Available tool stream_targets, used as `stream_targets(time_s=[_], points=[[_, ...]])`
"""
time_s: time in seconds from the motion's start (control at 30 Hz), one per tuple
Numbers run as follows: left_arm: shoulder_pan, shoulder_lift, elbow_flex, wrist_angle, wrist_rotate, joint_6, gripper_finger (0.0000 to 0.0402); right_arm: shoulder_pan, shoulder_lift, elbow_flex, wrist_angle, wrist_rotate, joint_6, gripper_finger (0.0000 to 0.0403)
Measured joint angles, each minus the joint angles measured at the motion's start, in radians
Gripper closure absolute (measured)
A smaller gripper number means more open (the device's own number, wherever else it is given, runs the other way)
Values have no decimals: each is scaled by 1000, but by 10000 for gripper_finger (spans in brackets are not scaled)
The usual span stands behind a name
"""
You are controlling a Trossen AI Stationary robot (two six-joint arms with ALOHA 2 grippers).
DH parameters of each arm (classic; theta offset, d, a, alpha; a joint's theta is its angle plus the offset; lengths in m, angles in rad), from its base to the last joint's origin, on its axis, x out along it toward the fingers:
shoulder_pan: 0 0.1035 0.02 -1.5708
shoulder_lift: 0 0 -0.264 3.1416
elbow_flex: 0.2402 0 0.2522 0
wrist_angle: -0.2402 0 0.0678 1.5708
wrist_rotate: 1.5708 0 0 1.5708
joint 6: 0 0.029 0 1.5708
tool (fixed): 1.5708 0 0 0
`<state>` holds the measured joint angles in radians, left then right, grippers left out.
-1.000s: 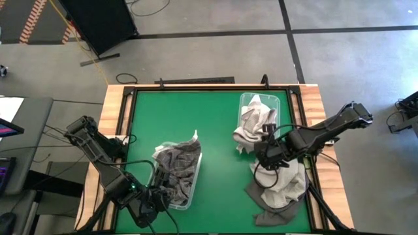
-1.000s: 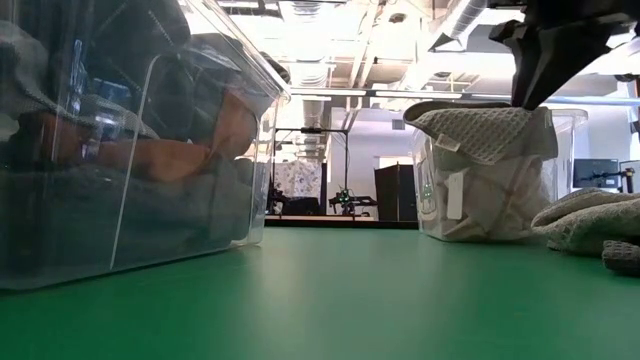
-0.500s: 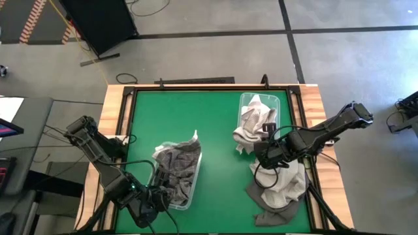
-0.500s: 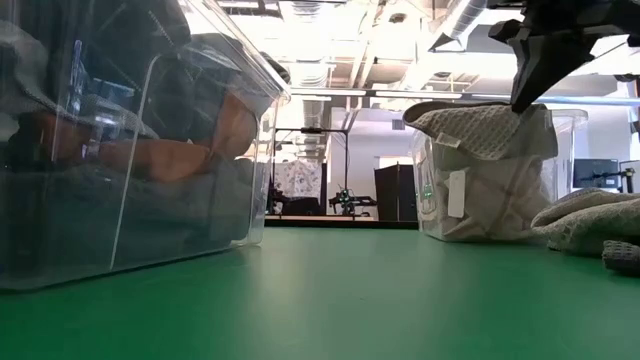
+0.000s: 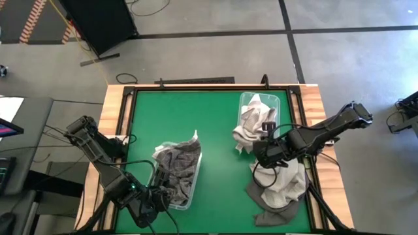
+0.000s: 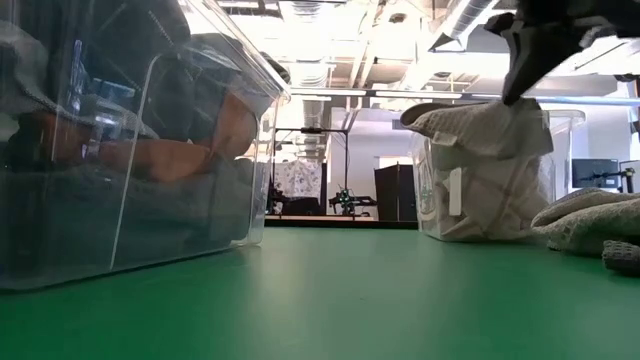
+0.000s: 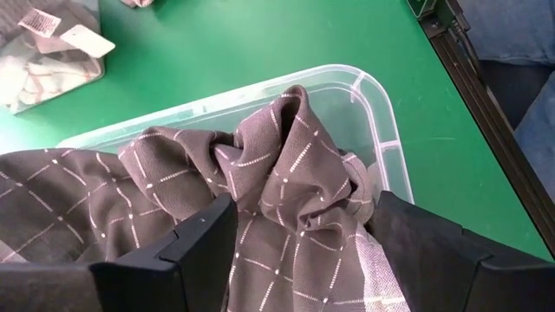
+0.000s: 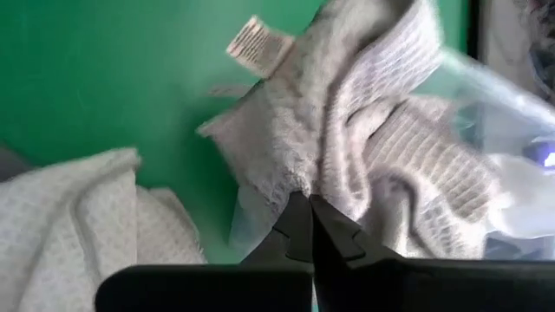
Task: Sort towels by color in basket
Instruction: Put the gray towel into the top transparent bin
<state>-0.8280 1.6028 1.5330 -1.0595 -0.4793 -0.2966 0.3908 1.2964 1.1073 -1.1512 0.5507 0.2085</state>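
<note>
My right gripper is shut on a beige-grey waffle towel beside the right clear bin. The towel drapes over that bin's near rim. My left gripper is open over the near end of the left clear bin. Its fingers stand on either side of a bunched dark grey checked towel lying in the bin. A rust orange towel shows through the left bin's wall. My right gripper pinches a bunched fold of the beige-grey towel between its two fingertips, coming from above at a slant. The held part is drawn up into a peak, and the rest lies over the light towels in the bin. My left gripper: I cannot tell whether its open fingers touch the dark towel.
A pile of light grey and dark grey towels lies on the green table near the right near corner. Bare green mat lies between the two bins and along the far side. A black rail frames the table.
My right gripper has risen a little with its fingers shut, pulling the held part of the beige-grey towel up into a peak, while the rest of the towel has stayed draped on the bin.
</note>
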Motion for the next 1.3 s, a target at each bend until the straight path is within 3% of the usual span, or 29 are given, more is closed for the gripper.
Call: stream_targets(time_s=[0.4, 0.7, 1.0, 1.3], points=[[0, 0, 0, 0, 0, -1, 138, -23, -1, 91, -81, 157, 9, 390], [0, 0, 0, 0, 0, 0, 138, -232, -1, 91, -135, 195, 12, 390], [0, 0, -22, 14, -5, 3, 138, -453, -1, 82, -19, 24, -95, 387], [1, 1, -111, 24, -4, -8, 138, -632, 8, -96, 110, -137, -167, 386]])
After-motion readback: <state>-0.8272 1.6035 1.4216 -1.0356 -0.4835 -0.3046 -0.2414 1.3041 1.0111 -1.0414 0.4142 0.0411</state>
